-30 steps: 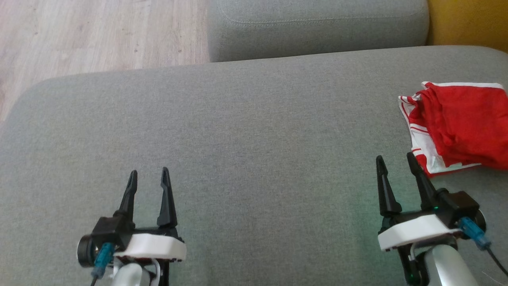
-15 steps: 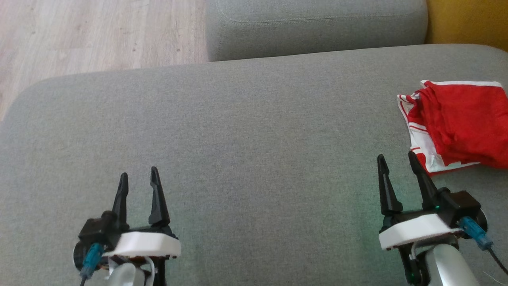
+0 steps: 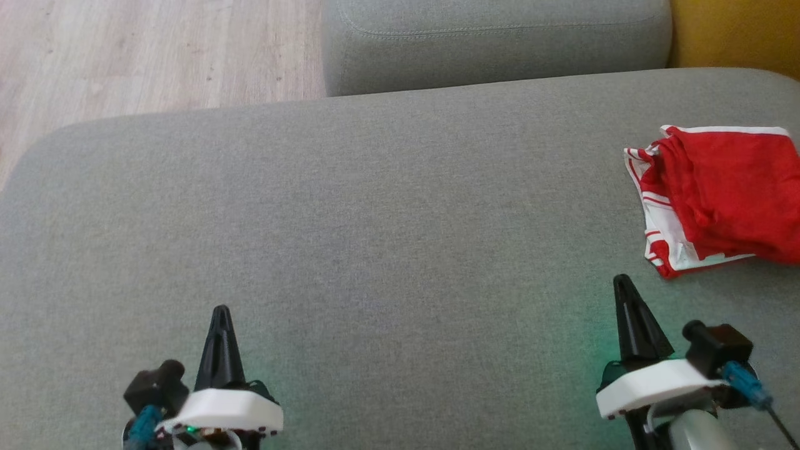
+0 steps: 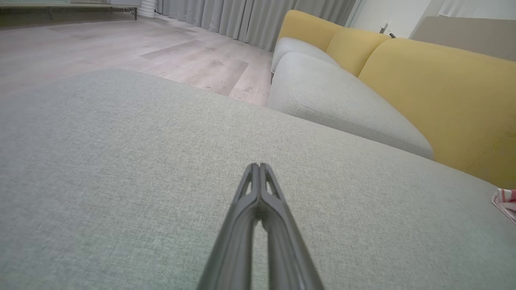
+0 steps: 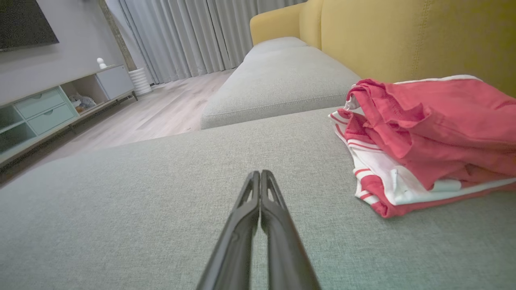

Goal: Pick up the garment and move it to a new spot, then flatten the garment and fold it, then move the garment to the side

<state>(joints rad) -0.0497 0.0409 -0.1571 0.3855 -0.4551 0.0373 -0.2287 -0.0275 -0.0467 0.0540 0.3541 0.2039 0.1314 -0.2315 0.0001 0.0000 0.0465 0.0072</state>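
Grey sofa seat [image 3: 400,206], wood floor [image 3: 156,50] beyond it, yellow backrest [image 3: 737,31] at far right, curtains [image 5: 181,36] and low cabinet [image 5: 48,104] across the room. Red-and-white garment [image 3: 725,194] lies roughly folded at the seat's right side, near right gripper [image 3: 620,279]. Left gripper [image 3: 220,310] is well apart from it. Both pincers pressed together, holding nothing.

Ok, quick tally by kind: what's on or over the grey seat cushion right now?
Garments: 1, red and white garment, lying at the right.
End effectors: 2, left end effector and right end effector, both shut, empty.
Total: 3
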